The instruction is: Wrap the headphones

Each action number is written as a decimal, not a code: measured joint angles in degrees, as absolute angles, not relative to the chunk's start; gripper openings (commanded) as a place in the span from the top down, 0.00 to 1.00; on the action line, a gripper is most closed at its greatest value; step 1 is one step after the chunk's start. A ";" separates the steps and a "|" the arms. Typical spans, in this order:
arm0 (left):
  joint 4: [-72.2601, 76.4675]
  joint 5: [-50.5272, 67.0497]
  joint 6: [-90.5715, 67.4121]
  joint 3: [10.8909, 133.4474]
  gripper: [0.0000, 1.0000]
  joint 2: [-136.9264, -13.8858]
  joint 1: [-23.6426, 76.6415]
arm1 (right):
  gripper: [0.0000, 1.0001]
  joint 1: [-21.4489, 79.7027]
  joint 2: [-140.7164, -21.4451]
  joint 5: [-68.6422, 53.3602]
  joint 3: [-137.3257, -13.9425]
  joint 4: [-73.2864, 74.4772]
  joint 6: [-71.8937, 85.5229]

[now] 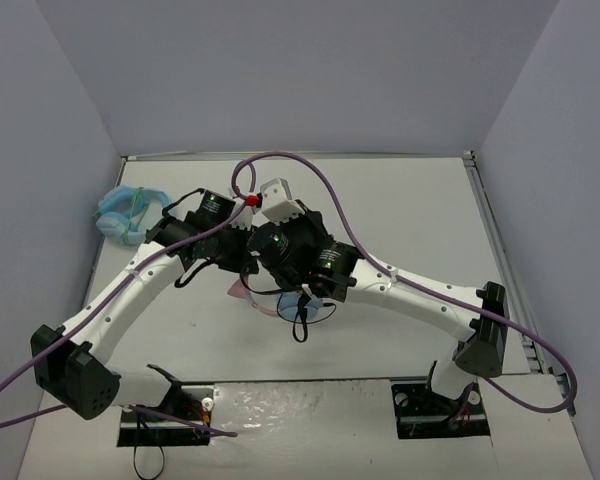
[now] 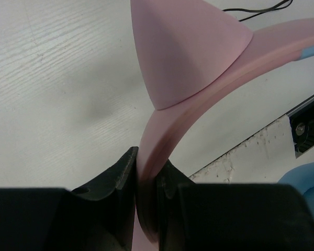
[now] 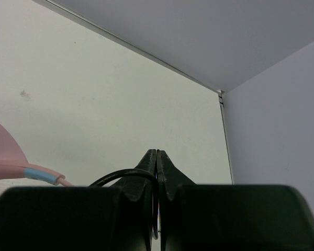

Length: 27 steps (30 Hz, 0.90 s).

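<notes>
Light-blue looped item (image 1: 123, 213) — far-left on table (image 1: 410, 225)

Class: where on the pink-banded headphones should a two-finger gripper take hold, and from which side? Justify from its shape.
Take the pink headband beside the cat ear, coming edge-on so the jaws close across its thin flat section, as the left gripper does. The cable, pinched by the right gripper, is likely too limp to steer it.

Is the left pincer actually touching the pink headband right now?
Touching. In the left wrist view, the left pincer is clamped on the pink headband, both fingers pressed against it, no gap.
</notes>
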<state>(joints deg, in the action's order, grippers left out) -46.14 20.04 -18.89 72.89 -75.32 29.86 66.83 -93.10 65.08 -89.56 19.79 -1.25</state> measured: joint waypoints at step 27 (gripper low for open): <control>-48.15 18.59 -19.70 73.80 1.00 -71.72 34.21 | 1.00 64.98 -93.62 63.53 -87.63 14.59 -2.26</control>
<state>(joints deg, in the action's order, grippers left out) -48.15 18.59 -19.70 73.80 -71.72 34.21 64.98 -93.62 63.53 -87.63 14.59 -2.26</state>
